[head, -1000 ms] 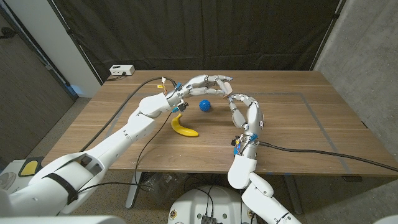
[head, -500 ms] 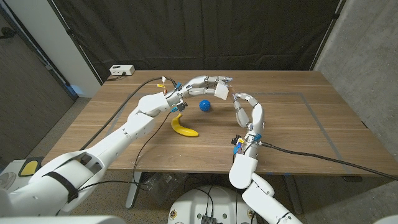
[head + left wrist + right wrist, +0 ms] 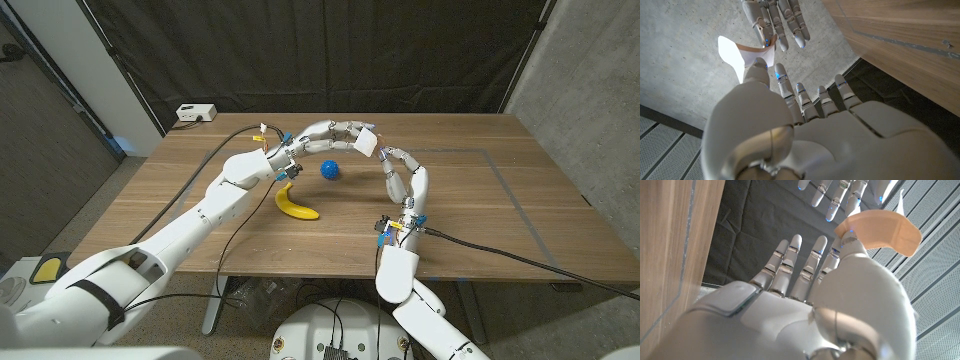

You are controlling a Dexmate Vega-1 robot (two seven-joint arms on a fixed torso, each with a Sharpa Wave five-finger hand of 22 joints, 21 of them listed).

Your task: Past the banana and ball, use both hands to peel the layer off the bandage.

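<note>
Bandage, a tan fabric adhesive strip [image 3: 880, 230] with a white paper backing layer [image 3: 737, 55], sits in the air between both hands, above the brown wooden worktop [image 3: 480, 200] and past the yellow banana [image 3: 296, 205] and blue spiky ball [image 3: 330, 169]; in the head view it reads as a small pale patch [image 3: 363, 142] at the meeting point of the hands.

Left hand [image 3: 335, 133] comes in from the far-left side; its thumb and a finger are still open around the white layer, other fingers [image 3: 812, 97] loosely extended and slightly apart. Right hand [image 3: 400, 172] stands upright below and beside it; right wrist view shows the tan strip stuck at one fingertip, probably pinched against the thumb, the rest of its fingers [image 3: 790, 260] straight and a little spread.

Judgement: peel looks partly open, layer not yet clearly free.

Risks from here:
- only the right hand grips, in a shallow fingertip pinch; pulling apart too fast could slip one side and drop the strip onto the worktop;
- exposed adhesive may stick to a fingertip, so the strip follows the wrong hand;
- pulling off-axis could tear the paper layer or fold the strip onto itself;
- lowering the hands could knock the ball, which would roll.
</note>
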